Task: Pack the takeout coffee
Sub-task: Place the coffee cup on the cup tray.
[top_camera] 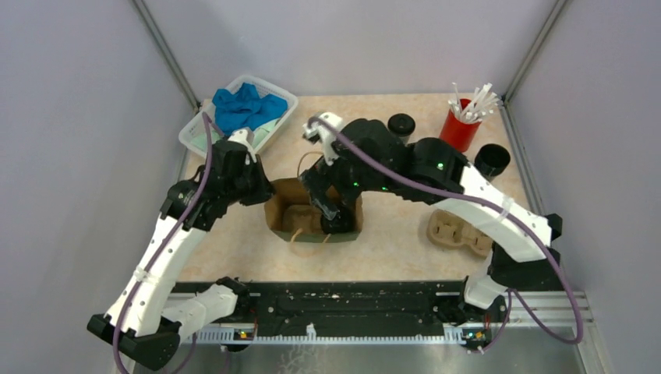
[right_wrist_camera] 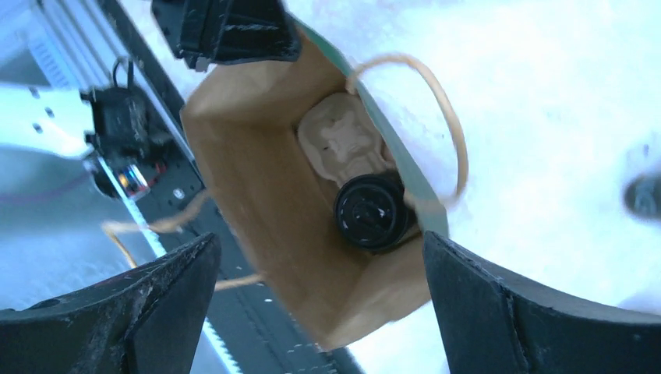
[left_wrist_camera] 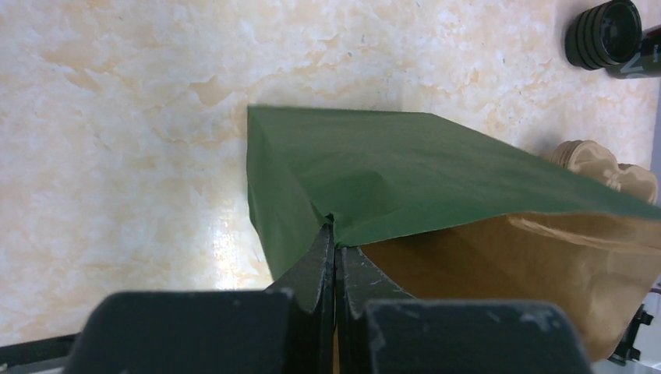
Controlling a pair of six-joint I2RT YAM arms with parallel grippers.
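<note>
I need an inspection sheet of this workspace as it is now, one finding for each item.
Surface: beige marbled table.
Job's things: one black cup inside the paper bag, apparently on a pulp carrier; another cup and a third cup stand at the far right.
Clutter: red cup of white sticks, second carrier, basket with blue cloth.
Grippers: left gripper shut on the bag's edge; right gripper open above the bag.
Cables: purple cable along each arm.
Surroundings: grey walls.

High rear overview, two close wrist views, paper bag [right_wrist_camera: 257, 195] in all.
</note>
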